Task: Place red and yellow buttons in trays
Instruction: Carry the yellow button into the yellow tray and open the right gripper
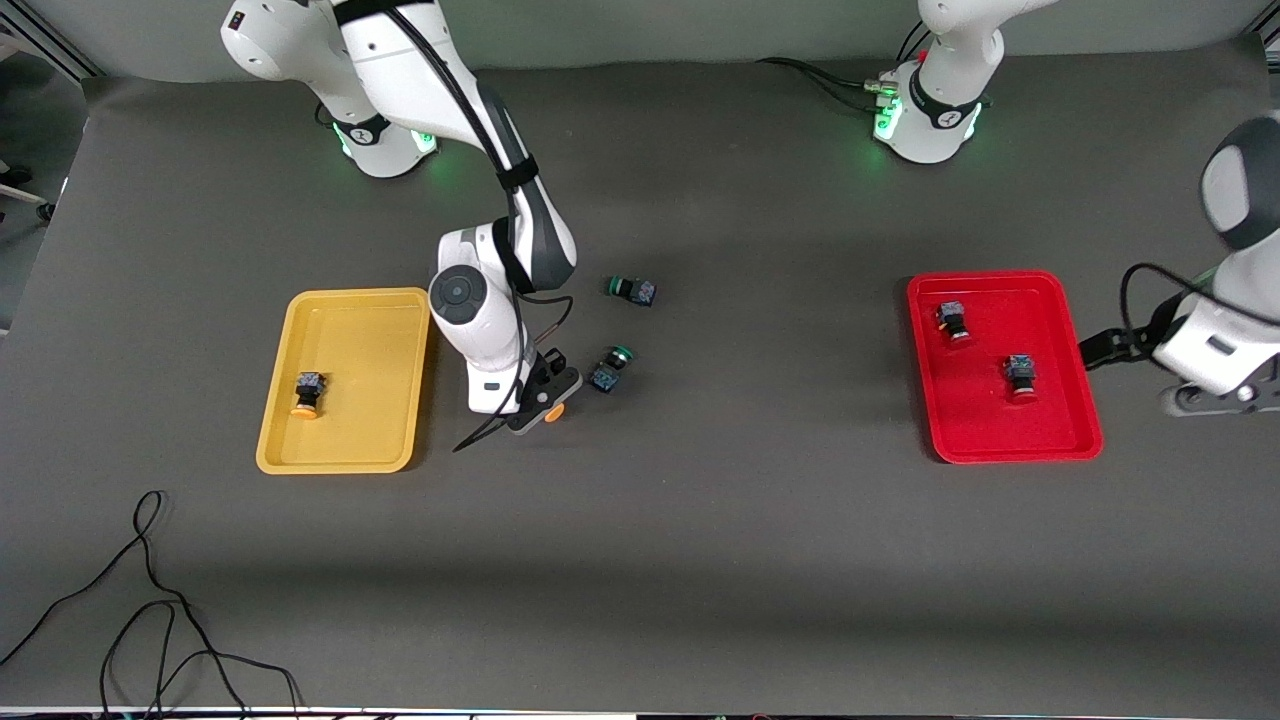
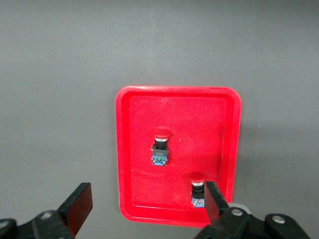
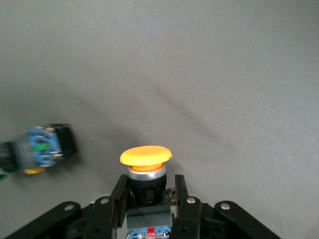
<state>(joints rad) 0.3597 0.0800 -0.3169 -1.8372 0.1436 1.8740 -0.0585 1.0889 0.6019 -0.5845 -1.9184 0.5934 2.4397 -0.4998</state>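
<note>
Orange-yellow is the cap poking out of the right tool (image 1: 545, 405), which pinches the yellow button (image 3: 145, 172) by its black body, low over the counter (image 1: 700, 560) just beside the yellow tray (image 1: 285, 440). The step in hand looks like the carry to that tray, which lies at about nine o'clock from the tool. To do it well, I judge the button needs lifting enough to clear the raised rim, then setting down on bare floor away from the other yellow button (image 1: 308, 393) already lying in the tray. The nearer green button (image 1: 609, 367) sits close by at two o'clock and is best left unbrushed; the second green button (image 1: 632, 290) lies farther up the counter. Both red buttons (image 1: 952, 320) (image 1: 1021, 375) already rest in the red tray (image 1: 930, 420). The left tool (image 2: 144, 209) is moving with its fingers spread, over the counter just beside that tray.
</note>
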